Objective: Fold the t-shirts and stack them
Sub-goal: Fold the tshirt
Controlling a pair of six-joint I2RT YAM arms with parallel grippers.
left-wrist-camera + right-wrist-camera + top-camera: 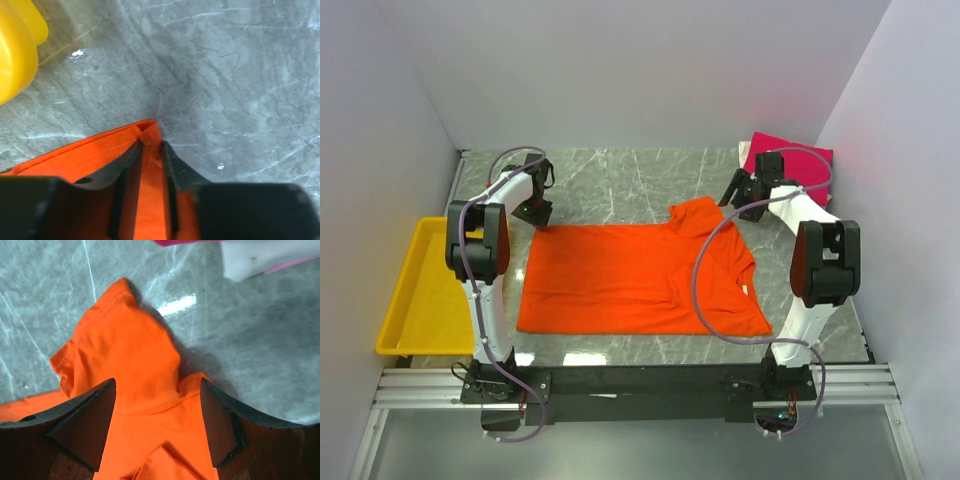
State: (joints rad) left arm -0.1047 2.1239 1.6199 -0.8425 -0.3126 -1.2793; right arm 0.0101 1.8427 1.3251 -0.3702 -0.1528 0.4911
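Well, orange t-shirt [630,280]: lay spread flat at the counter [620,175] centre.
left gripper [150,144] jaws: narrow, pinched its 10 o'clock corner.
right gripper [157,385] jaws: wide above its 1 o'clock sleeve.
magenta t-shirt [790,155]: lay at 2 o'clock.

**Bright Cell, Soft Close-Ups**

Bright, even light from overhead leaves only faint shadows under the arms. A white glare patch marks the polished surface [260,350] beside the orange shirt [130,360]. The left wrist view blurs the near fingers [120,190]; the top view is sharp throughout.
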